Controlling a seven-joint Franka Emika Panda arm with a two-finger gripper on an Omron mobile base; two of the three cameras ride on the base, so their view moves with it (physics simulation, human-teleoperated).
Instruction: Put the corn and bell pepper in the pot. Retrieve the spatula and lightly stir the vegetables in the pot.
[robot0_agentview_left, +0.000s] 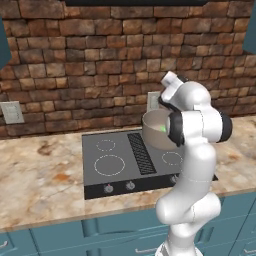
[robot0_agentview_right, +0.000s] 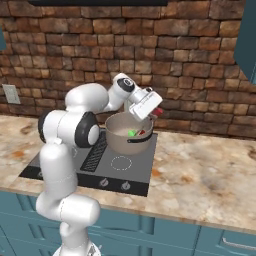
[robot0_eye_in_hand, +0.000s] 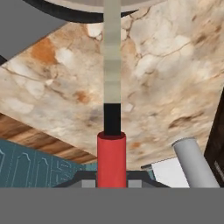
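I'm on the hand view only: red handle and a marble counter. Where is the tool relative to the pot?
Observer: In the right base view the tool is over the pot's far right rim, holding the spatula.
Operator: Are the vegetables in?
Observer: Green and red pieces lie inside the pot.
Operator: Where does the pot sit?
Observer: On the cooktop's rear right burner, against the brick wall.

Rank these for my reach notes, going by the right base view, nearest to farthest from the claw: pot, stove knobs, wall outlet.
1. Pot: directly under the claw.
2. Stove knobs: lower, on the cooktop's front edge.
3. Wall outlet: far left on the brick wall.
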